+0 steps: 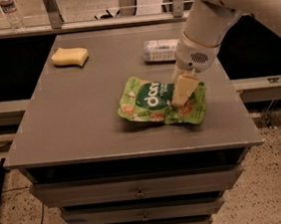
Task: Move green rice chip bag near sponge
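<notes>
The green rice chip bag [149, 101] lies flat on the grey table top [77, 125], right of centre and near the front edge. The pale yellow sponge [69, 56] lies at the table's far left corner, well apart from the bag. My gripper [182, 93] hangs from the white arm [202, 32] and comes down on the right part of the bag, covering some of it.
A clear plastic bottle with a white label [160, 50] lies on its side at the back of the table, just behind the gripper. Drawers [138, 189] sit under the top. A rail and another bottle [9, 10] stand behind the table.
</notes>
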You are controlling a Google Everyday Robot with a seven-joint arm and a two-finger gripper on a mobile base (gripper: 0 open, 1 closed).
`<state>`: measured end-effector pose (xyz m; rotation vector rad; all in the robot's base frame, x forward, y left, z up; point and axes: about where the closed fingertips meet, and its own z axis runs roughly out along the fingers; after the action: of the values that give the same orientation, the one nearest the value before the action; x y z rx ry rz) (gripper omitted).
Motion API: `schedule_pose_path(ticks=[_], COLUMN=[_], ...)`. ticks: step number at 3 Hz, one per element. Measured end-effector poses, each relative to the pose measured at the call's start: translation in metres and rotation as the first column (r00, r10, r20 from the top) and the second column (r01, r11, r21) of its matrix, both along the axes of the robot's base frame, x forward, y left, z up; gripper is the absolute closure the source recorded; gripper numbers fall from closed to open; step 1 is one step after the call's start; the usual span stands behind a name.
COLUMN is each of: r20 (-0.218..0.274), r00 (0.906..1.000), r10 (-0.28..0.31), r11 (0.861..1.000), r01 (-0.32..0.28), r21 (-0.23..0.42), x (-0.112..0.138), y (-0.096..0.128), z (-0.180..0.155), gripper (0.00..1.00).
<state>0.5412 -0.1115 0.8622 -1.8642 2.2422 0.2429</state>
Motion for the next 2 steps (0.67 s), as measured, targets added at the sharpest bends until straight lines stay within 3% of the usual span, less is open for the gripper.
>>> schedule_pose_path(ticks=[1, 2], r20=[-0.002, 0.019], r00=[0.9999, 0.9995], r10=[-0.013, -0.025], r11=[1.000, 1.000], r01=[0.013, 0.026], r21=[-0.001, -0.005], x=[0.003, 0.008], y=[-0.004, -0.008], z=[0.001, 0.019], gripper=[0.88, 1.00])
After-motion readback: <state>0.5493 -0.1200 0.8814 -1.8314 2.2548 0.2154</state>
